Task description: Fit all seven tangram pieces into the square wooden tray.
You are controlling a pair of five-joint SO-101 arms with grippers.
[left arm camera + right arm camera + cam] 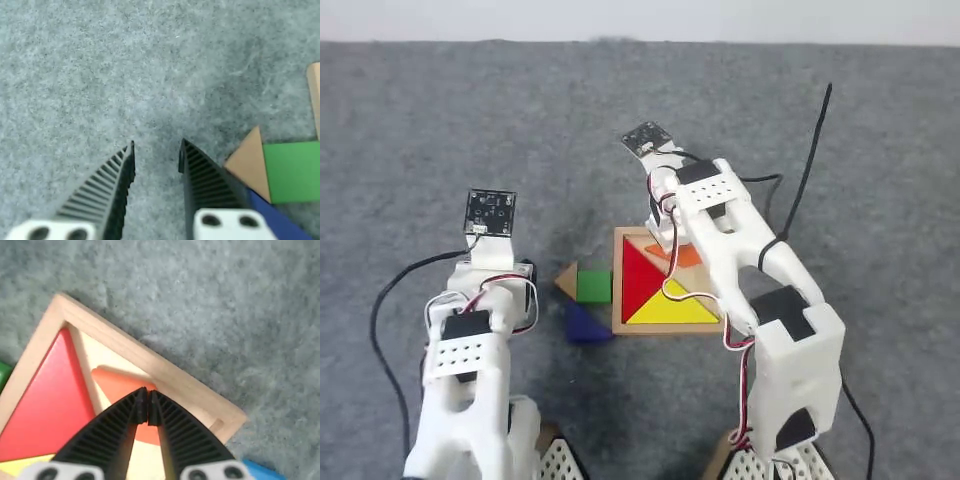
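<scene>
Tray, a square of pale wood with a raised rim, sits on the grey, felt-like desk and looks over half filled. A large red triangle and a yellow triangle lie flat inside, edge to edge. An orange piece rests on the bare floor of the tray, apparently not yet seated. The right end effector is over it, its ridged black jaws pressed together. Beside the tray wait a tan triangle touching a green square, a dark blue piece, and a light-blue piece by a corner. The left end effector hangs with jaws apart over the desk, near the tan triangle.
</scene>
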